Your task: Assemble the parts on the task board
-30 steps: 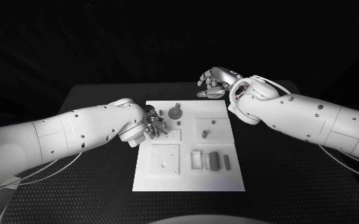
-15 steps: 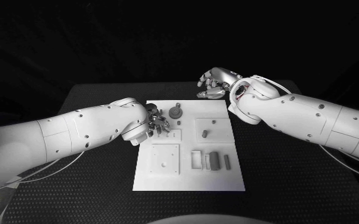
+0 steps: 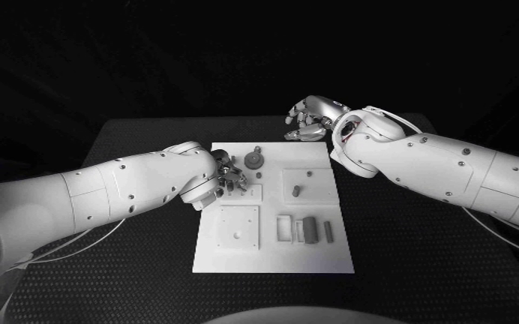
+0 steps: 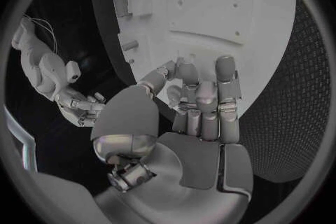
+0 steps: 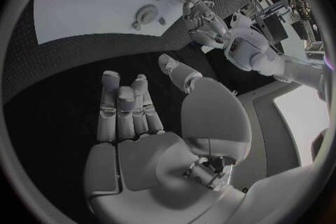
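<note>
— Task board (image 3: 313, 253) first: where does it lie, and how does it run?

— White plate in the middle of the black table (image 3: 411, 234), long axis running away from the robot. Grey parts (image 3: 310, 229) lie side by side near the board's close end, their long sides along the board's length. A round part (image 3: 253, 162) stands near its far end.

— The left hand (image 3: 225, 178)?

— Over the board's left edge, fingers bent down toward the plate. Whether it holds anything, I cannot tell.

— And the right hand (image 3: 311, 121)?

— Beyond the board's far right corner, above the table, palm bare, fingers loosely curved and apart, holding nothing.
</note>
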You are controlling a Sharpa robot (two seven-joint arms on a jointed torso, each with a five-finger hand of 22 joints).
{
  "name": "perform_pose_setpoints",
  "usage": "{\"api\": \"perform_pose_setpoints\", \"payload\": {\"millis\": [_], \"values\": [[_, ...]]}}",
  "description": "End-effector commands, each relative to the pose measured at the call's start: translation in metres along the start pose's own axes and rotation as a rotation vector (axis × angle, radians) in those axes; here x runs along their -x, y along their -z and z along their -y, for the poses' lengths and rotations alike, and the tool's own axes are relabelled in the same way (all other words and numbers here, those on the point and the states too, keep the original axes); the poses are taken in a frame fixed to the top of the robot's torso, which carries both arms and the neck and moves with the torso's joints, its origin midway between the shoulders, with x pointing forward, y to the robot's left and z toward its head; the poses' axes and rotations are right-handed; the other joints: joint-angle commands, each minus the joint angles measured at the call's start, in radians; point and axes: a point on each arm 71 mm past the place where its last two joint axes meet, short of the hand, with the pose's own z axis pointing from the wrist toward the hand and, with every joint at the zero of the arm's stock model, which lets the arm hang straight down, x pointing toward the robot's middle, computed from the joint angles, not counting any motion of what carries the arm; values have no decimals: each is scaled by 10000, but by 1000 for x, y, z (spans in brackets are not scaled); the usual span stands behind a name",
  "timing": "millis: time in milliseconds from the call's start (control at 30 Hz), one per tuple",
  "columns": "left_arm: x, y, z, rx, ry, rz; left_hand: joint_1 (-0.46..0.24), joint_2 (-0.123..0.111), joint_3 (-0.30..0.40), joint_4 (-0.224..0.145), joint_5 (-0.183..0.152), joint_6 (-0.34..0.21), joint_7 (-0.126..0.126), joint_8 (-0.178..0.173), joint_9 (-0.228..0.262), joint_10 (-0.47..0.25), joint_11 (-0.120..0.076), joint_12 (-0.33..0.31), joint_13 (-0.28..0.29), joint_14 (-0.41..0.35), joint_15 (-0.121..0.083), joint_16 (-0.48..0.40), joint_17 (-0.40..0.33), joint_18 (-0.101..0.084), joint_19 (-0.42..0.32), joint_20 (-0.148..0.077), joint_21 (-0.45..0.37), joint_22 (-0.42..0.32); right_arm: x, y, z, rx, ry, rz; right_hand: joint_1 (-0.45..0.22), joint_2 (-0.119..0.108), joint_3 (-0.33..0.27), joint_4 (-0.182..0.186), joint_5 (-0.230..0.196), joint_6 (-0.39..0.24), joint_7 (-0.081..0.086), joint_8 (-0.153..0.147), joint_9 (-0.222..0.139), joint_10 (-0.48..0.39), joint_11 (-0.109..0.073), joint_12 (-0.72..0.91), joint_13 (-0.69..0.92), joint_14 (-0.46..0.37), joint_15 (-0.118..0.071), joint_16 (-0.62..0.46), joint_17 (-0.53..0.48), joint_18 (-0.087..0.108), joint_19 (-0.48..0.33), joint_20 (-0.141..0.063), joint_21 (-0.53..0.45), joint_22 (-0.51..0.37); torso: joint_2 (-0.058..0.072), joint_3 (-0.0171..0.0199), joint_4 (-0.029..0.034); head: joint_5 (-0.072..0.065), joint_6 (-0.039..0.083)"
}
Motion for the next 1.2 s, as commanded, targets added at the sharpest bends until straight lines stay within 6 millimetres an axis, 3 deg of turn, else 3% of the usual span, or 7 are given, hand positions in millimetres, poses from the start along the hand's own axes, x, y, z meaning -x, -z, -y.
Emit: {"api": "perform_pose_setpoints", "payload": {"millis": [33,367,733,1200], "values": [[-2,0,0,161,-73,-159,-80,105,205,-208,362,266,-179,23,752,138,-180,167,81,686,-756,84,-20,189,747,-659,-49,35,-1,0,-1,46,-19,-174,-3,135,-34,41,-34,-12,79,-4,-16,-96,1,48,1,-46,4,-4,17,131,-69,6,-60,157,-2,3,7,-2,-34],[-5,-2,-2,319,-286,-389,-125,175,208,-246,459,262,-210,58,762,149,-214,562,250,736,-789,276,-47,178,865,-706,16,143,-2,0,-2,34,-46,-253,2,144,-37,36,-34,-14,80,-2,-20,-98,2,56,3,-50,5,-2,18,131,-73,7,-60,159,-2,-1,4,-17,-64],[-2,-5,-4,370,-624,33,-242,77,167,-186,459,310,-223,115,780,44,-225,653,247,694,-800,316,-99,171,848,-726,-7,185,-2,0,-3,70,-55,-304,1,157,-41,33,-34,-16,81,0,-25,-102,3,64,5,-56,6,0,19,131,-78,9,-61,160,-1,-1,3,-24,-88],[-4,-8,-4,197,-896,407,-367,-43,127,75,333,604,-341,469,919,-4,-327,815,172,657,-895,411,-197,151,875,-754,-49,255,-2,1,-3,84,-53,-321,-5,162,-49,33,-35,-19,83,2,-31,-109,5,70,6,-62,8,2,20,131,-84,12,-62,162,1,-2,4,-87,-86]]}}
